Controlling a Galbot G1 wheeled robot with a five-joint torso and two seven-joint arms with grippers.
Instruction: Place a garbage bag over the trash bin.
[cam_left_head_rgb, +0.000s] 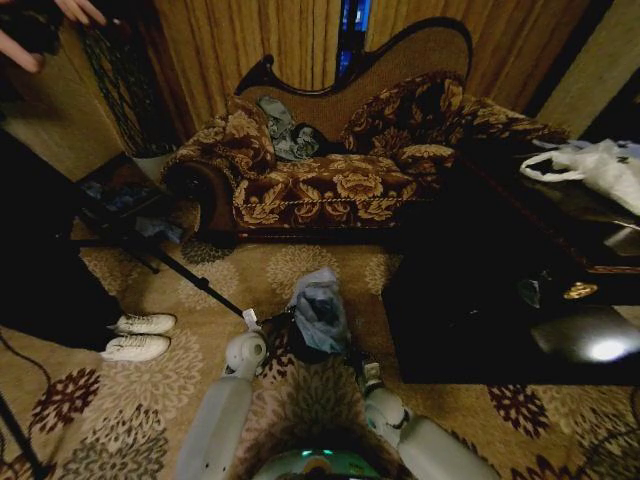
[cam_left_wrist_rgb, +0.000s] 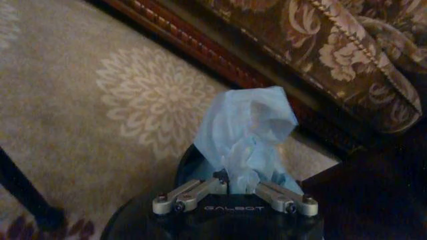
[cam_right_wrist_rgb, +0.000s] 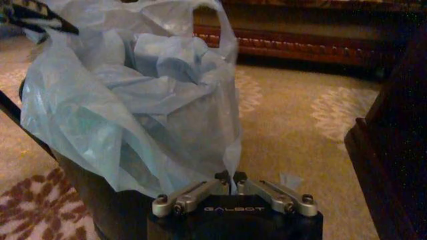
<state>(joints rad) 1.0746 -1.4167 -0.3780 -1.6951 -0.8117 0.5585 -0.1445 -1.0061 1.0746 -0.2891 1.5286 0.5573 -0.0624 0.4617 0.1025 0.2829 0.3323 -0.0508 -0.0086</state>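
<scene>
Head view: trash bin (cam_left_head_rgb: 300, 352) sits on the patterned carpet (cam_left_head_rgb: 150, 390) directly in front of the robot, between the two arms, but it's partly hidden under the garbage bag (cam_left_head_rgb: 318, 312); its dark body shows around the bag. Bag is bunched and crumpled on top, pale blue film, not spread flat. Left gripper (cam_left_head_rgb: 262, 322) is at the bin's left side, right gripper (cam_left_head_rgb: 358, 362) at its right side, both well above the carpet. Left wrist view: left gripper (cam_left_wrist_rgb: 233, 186) is pinched closed on a twisted tuft of the bag (cam_left_wrist_rgb: 243, 135), which stands up above the fingers; bin rim (cam_left_wrist_rgb: 190, 160) is just a dark arc behind it. Right wrist view: right gripper (cam_right_wrist_rgb: 233, 178) is clamped on the film's lower edge, bag (cam_right_wrist_rgb: 127, 105) draped over the bin (cam_right_wrist_rgb: 100, 200) with folds slumped inside the opening; probably over most of the rim, but the far side is covered and hard to confirm. Sofa (cam_left_head_rgb: 330, 170) is behind, dark cabinet (cam_left_head_rgb: 500, 290) to the right.
</scene>
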